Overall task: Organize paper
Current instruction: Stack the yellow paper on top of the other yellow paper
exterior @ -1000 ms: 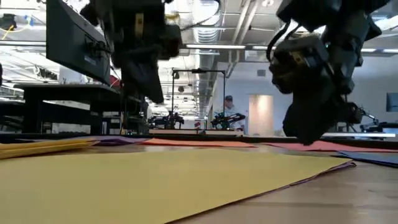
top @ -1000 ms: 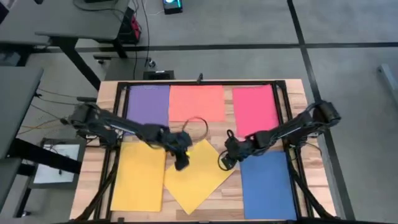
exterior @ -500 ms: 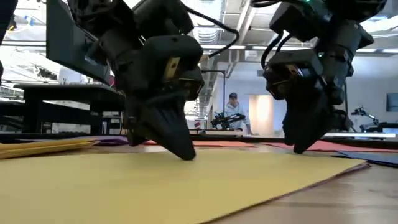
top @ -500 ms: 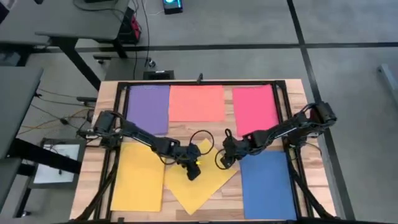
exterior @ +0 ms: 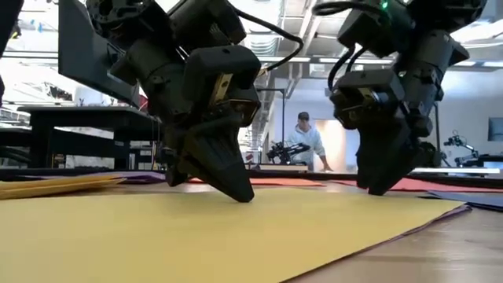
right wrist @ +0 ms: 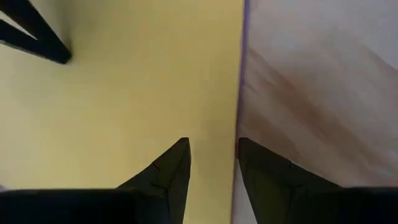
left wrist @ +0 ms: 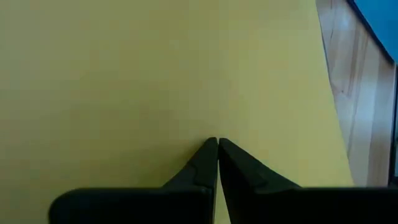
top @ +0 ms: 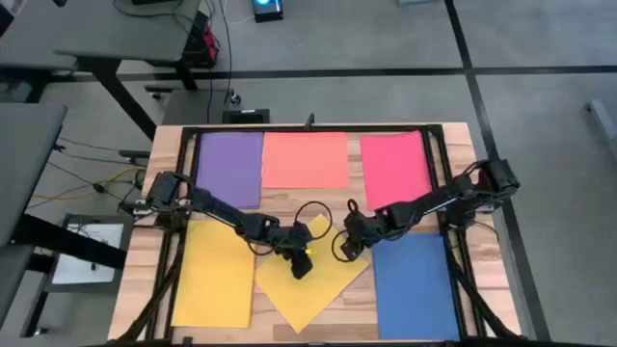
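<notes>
A: Paper?
B: Tilted yellow sheet point(top: 307, 280), front centre of the table point(top: 461, 140).
A: Left gripper point(top: 302, 268)?
B: Jaws closed, empty, tips on that sheet's middle.
A: Right gripper point(top: 344, 251)?
B: Slightly parted, straddling that sheet's right edge.

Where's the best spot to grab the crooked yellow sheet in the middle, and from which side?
Probably its right-hand edge. The tilted yellow sheet lies flat on the table, so only an edge offers a hold. The right pincer is open and straddles that edge already, with a purple sliver showing beneath. Come in from the right, low. The left pincer, shut, presses mid-sheet.
</notes>
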